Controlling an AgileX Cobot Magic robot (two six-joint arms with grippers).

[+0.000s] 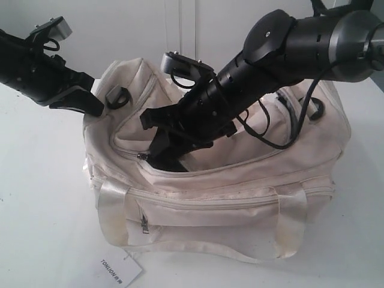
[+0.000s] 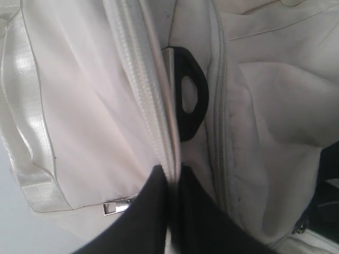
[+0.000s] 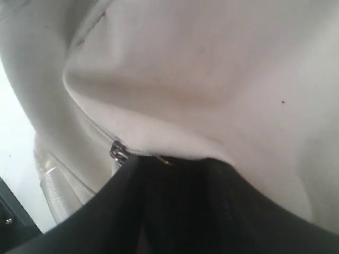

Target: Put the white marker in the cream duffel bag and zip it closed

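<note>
We judge the task to be about midway: we cannot confirm the marker is in, and the zipping has not begun. The cream duffel bag [image 1: 228, 198] sits on the white table [image 1: 42, 228] with its curved top zipper undone. The mouth gapes and pale lining shows inside it.

The left gripper [image 1: 96, 107] is at the end of the bag nearest its own arm. In the left wrist view its fingers [image 2: 151, 211] are pressed together on a fold of the bag's fabric beside the zipper tape. A black plastic loop [image 2: 189, 95] is fixed to that end of the bag, close by. We read this grip as holding the mouth open.

The right gripper [image 1: 165, 150] reaches down into the bag's mouth, its tips hidden by the fabric. In the right wrist view only blurred dark shapes sit below a metal zipper slider [image 3: 117, 152]. Those fingers are partly open, but we cannot tell whether they are holding anything.

The white marker shows in none of the views, and we see it nowhere around the bag. We suppose it is either inside the bag or in the right gripper, but cannot say which.

What is left, as we judge it, is to make sure the marker is inside and lift the right arm out of the mouth. Then the slider must be drawn along the top zipper until the bag is closed.
</note>
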